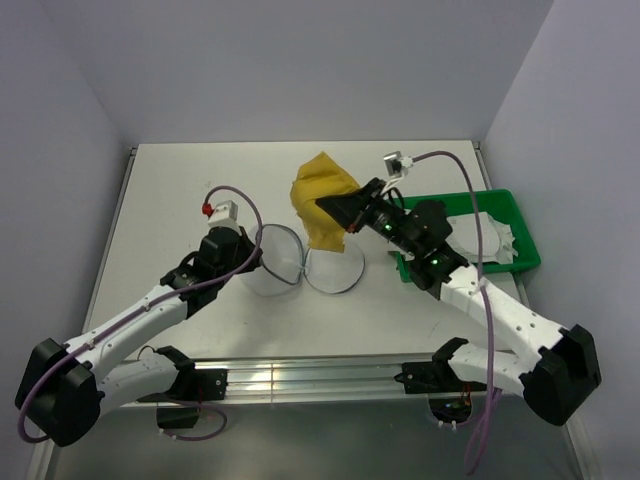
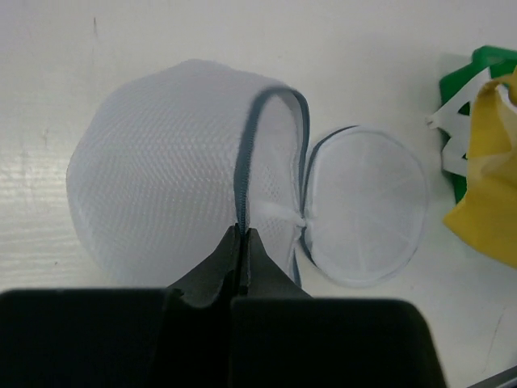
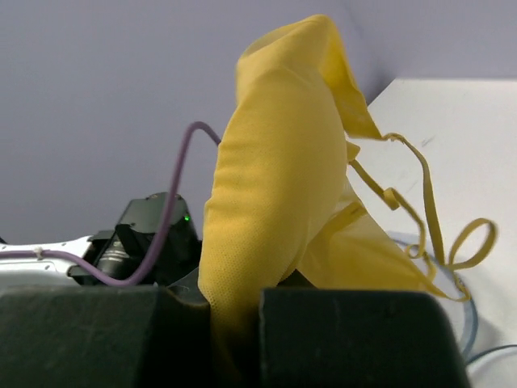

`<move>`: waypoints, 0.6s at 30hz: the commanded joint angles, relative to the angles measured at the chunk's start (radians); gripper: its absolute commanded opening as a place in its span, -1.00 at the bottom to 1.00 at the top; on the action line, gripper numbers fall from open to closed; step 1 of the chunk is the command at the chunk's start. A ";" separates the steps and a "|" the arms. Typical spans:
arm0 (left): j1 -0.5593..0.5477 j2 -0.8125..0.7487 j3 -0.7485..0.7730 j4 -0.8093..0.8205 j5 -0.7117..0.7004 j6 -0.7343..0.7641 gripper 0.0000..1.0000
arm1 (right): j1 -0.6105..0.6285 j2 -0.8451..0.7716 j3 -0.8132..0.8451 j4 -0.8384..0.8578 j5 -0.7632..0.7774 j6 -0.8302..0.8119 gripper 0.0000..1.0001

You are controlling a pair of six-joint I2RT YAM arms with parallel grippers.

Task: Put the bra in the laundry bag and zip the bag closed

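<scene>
The laundry bag (image 1: 282, 260) lies open on the table, a white mesh drum (image 2: 174, 170) with its round lid (image 2: 365, 206) flopped to the right. My left gripper (image 2: 241, 234) is shut on the bag's grey zipper edge (image 2: 246, 153) at the rim near the camera. A small white pull tab (image 2: 283, 216) sits beside the hinge. The yellow bra (image 1: 322, 200) hangs lifted above the table behind the bag, with my right gripper (image 1: 345, 208) shut on its fabric (image 3: 275, 186). Its thin straps (image 3: 428, 218) dangle to the right.
A green plastic tray (image 1: 523, 218) holding white items stands at the right, under my right arm. The left arm's purple cable (image 1: 245, 205) loops above its wrist. Grey walls close in at the back and sides.
</scene>
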 commanded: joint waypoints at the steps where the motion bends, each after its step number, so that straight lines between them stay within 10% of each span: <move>1: 0.013 -0.031 -0.079 0.185 0.017 -0.056 -1.00 | 0.078 0.095 0.051 0.154 0.056 0.041 -1.00; 18: 0.107 -0.022 -0.123 0.240 0.114 -0.059 -1.00 | 0.144 0.432 0.085 0.470 0.051 0.051 -1.00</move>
